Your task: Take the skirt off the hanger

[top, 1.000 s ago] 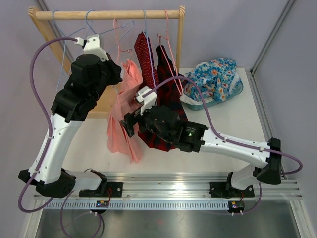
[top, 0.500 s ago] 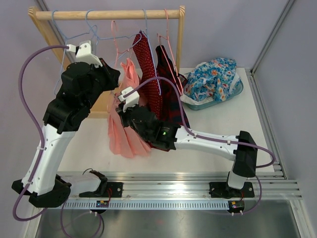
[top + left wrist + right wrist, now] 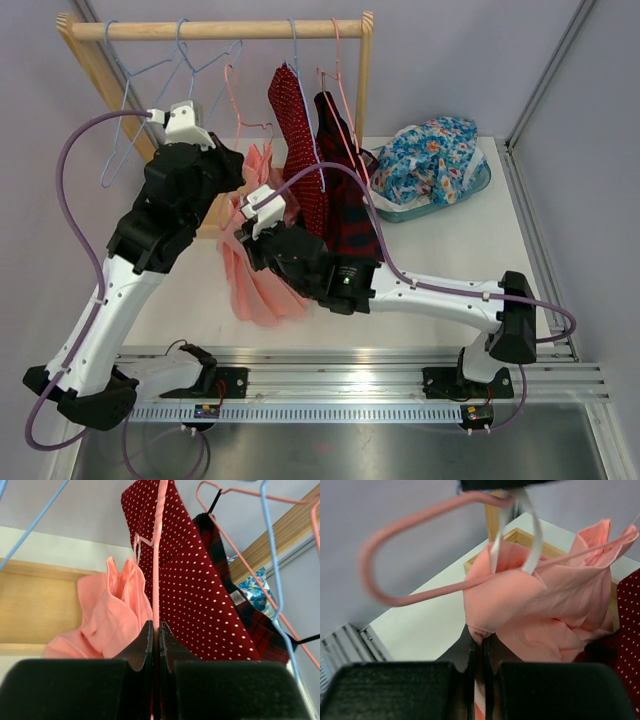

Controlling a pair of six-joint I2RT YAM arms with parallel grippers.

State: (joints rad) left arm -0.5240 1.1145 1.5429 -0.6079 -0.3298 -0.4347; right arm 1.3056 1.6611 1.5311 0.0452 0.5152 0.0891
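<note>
**Top external view.** One wooden rail stood at the back of the bench. Five wire hangers were in view at it, three blue and two pink. Three garments hung there: the pink skirt on the left, one red dotted garment in the middle, and one dark plaid garment on the right. One basket of floral cloth sat to the right of the rail. Two arms, left and right, both met at the skirt.

**Left wrist view.** The left gripper was clamped on one wire of the pink hanger, with its two fingers pressed together around it. The skirt hung just left of that wire and the dotted garment just right of it.

**Right wrist view.** The right gripper was pinched shut on a lower fold of the skirt. The skirt was slung from the hanger by one white ribbon loop.
</note>
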